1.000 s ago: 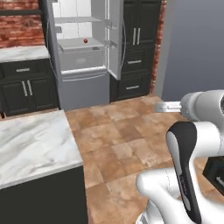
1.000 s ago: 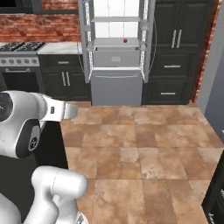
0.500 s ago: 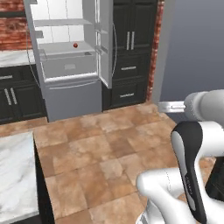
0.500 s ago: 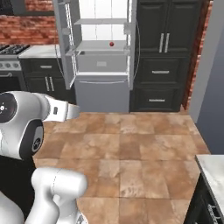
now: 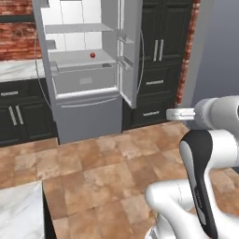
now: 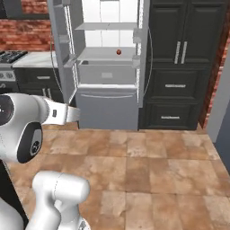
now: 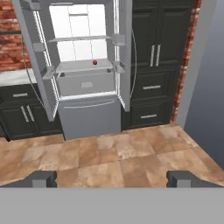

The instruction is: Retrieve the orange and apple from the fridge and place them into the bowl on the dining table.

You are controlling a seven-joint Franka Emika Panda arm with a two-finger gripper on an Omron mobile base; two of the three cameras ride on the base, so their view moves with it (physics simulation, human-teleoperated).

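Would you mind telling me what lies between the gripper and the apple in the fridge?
In the hand view, bare brown tiled floor stretches from the open gripper to the open fridge; the apple sits on a shelf above its closed bottom drawer.

1. The white arm (image 5: 205, 158) rises from the lower right of the left base view, folded at a dark elbow joint, its upper link leaning back toward the camera.
2. In the right base view the same arm (image 6: 27, 130) rises from the lower left, with a round white joint housing and a dark cap facing the camera.
3. The forearm reaches forward roughly level, ending in a short grey wrist piece (image 5: 179, 113).
4. The gripper (image 7: 112, 178) points ahead, its two dark fingertips (image 7: 41, 178) standing far apart with nothing between them.
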